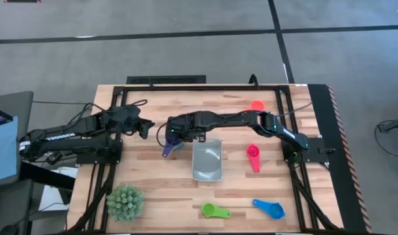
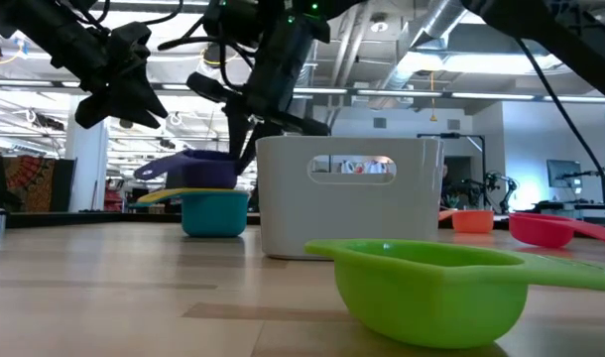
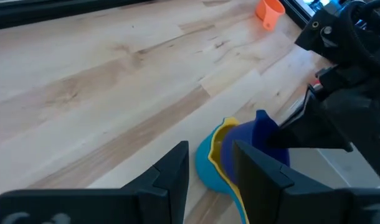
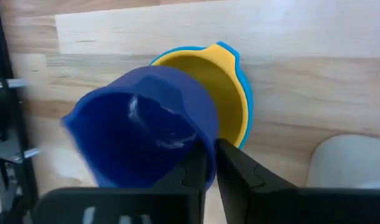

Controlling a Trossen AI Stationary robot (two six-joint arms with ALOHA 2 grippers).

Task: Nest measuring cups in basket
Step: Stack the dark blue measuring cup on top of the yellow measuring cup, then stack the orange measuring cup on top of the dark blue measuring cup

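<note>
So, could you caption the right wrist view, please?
Right gripper pinching the purple cup's rim above the yellow cup nested in teal.

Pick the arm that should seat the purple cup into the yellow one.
Right. Its gripper is already shut on the purple cup, tilted over the yellow cup nested in the teal cup. The left gripper hovers nearby, fingers open and empty.
</note>
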